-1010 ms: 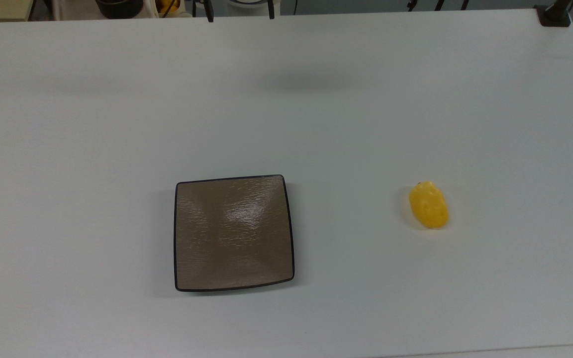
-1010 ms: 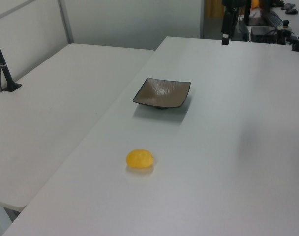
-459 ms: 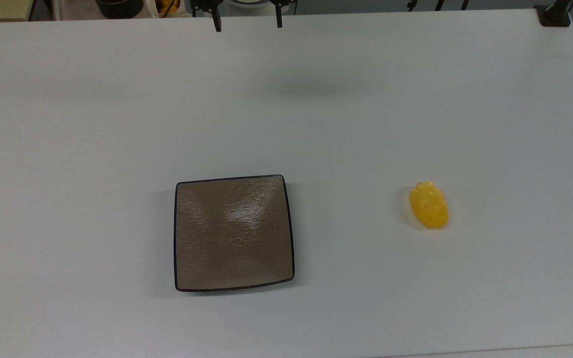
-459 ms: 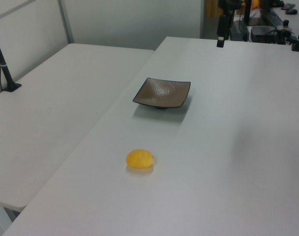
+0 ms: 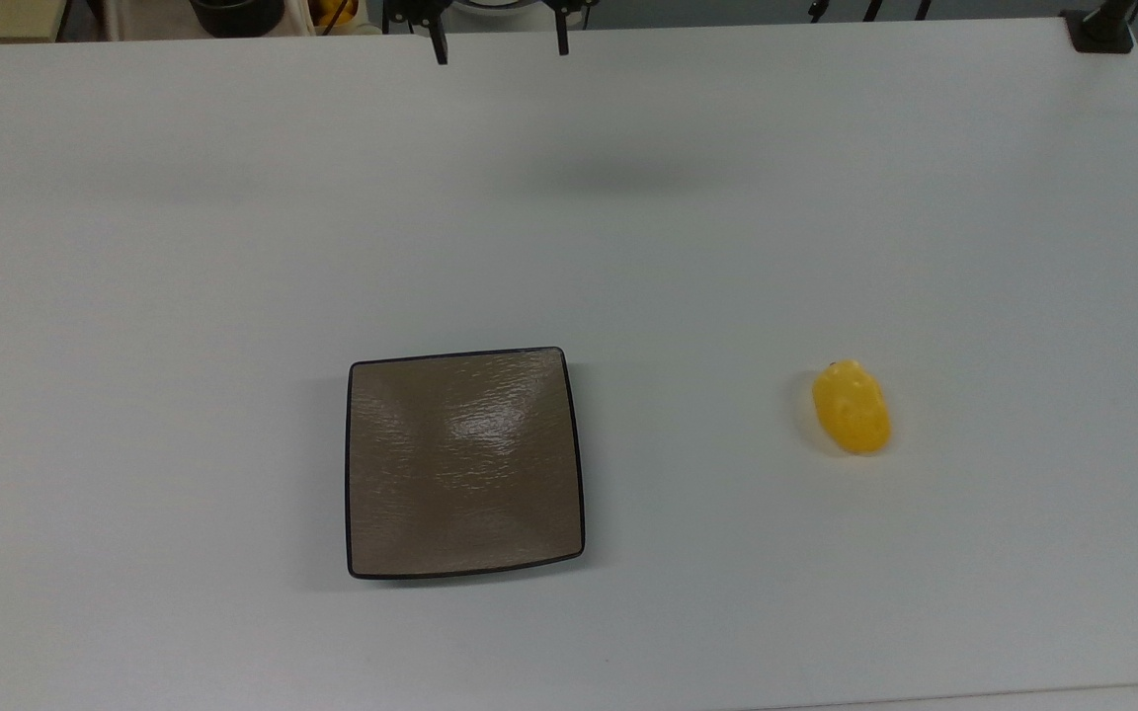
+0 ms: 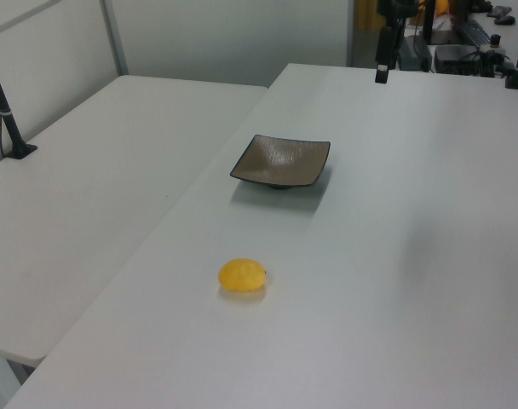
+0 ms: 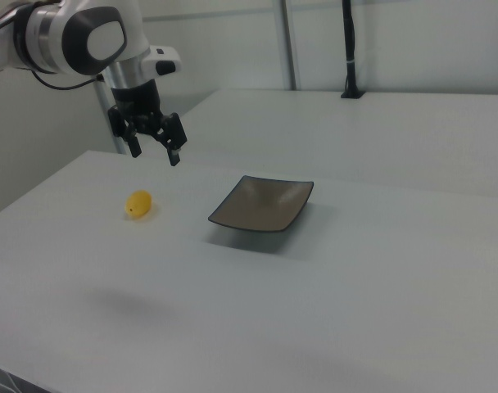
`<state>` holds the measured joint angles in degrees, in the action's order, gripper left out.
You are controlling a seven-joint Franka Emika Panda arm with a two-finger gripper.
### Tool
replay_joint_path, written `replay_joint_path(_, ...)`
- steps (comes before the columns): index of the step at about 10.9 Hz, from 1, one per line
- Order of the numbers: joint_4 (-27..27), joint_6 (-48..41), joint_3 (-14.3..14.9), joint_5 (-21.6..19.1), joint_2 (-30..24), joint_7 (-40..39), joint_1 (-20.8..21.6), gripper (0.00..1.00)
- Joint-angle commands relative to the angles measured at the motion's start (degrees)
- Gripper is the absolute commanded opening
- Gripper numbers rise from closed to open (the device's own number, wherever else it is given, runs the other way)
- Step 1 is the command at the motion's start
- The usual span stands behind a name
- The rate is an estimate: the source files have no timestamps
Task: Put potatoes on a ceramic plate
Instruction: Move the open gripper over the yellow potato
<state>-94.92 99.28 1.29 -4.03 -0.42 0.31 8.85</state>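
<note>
A bright yellow potato [image 5: 852, 407] lies alone on the white table, far to the right of the plate in the top view. It also shows near the front in the left view [image 6: 242, 275] and left of the plate in the right view [image 7: 138, 204]. The square taupe ceramic plate [image 5: 463, 461] [image 6: 281, 160] [image 7: 261, 204] has a black rim and carries nothing. My gripper [image 7: 155, 154] hangs open and holds nothing, high above the table. In the top view the gripper [image 5: 502, 51] is at the table's far edge, far from both things. One finger [image 6: 382, 70] shows in the left view.
A black clamped post [image 5: 1102, 30] stands at the table's far right corner in the top view. A second white table [image 6: 89, 179] adjoins, with another black post [image 6: 8, 111]. A dark pot [image 5: 236, 12] and clutter sit beyond the far edge.
My gripper has come further into the top view from its upper edge and shifted slightly to the top view's right. The potato and the plate have not moved.
</note>
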Motion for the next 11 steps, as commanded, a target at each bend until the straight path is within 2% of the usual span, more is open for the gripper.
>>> replay_joint_path(1, 0.8, 2.4, 0.2, -2.1, 2.4, -0.1, 2.5, 1.00)
replay_joint_path(3, 2.9, 5.0, 0.1, -2.6, 4.2, 3.4, 3.8, 1.00)
replay_joint_path(5, 8.1, 6.2, -1.8, -2.4, 8.1, 6.9, 5.4, 1.00)
replay_joint_path(6, 10.6, 6.2, -1.8, -2.2, 9.5, 7.4, 6.7, 1.00)
replay_joint_path(8, 15.2, 6.9, -1.7, -0.9, 13.7, 7.8, 10.6, 1.00)
replay_joint_path(10, 21.4, 7.9, -1.8, 1.6, 18.9, 14.2, 12.4, 1.00)
replay_joint_path(11, 22.4, 10.2, -1.7, 3.3, 20.5, 16.2, 14.2, 1.00)
